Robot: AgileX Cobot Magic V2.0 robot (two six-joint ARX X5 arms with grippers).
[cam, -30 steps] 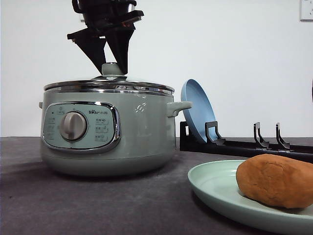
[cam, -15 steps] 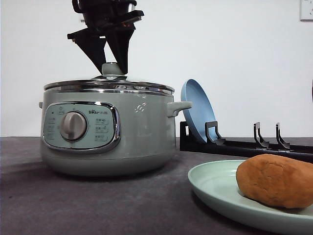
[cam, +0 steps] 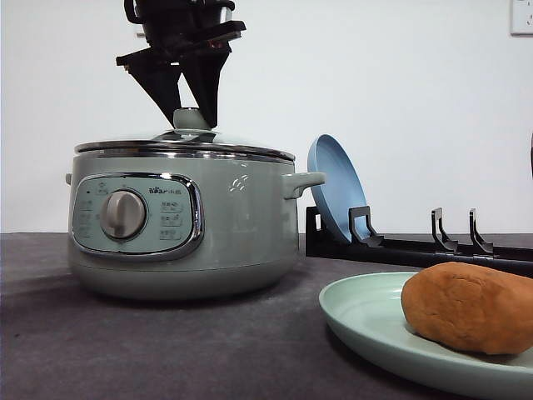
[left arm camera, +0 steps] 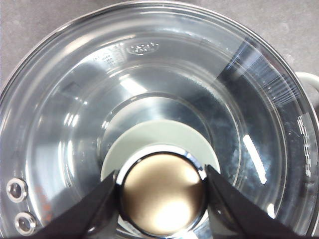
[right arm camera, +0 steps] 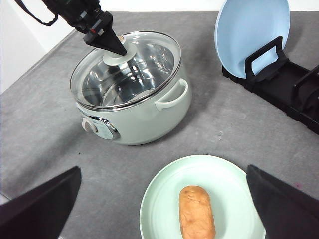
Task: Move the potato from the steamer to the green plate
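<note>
While the dark grey table [right arm camera: 239, 124] carries every item, the round sage-green electric steamer [cam: 183, 225] is seen with its glass lid [right arm camera: 127, 67] seated. The wide mint-green plate [right arm camera: 164, 199] lies near it, and the oblong orange-brown potato [right arm camera: 196, 211] is rested on that plate. The lid's knob [left arm camera: 162, 194] is clamped by the left gripper [cam: 190, 112]. The right gripper [right arm camera: 159, 209] is spread wide above the plate.

Glossy glass lid [left arm camera: 164, 74] (chrome-rimmed), matte potato [right arm camera: 196, 212]
</note>
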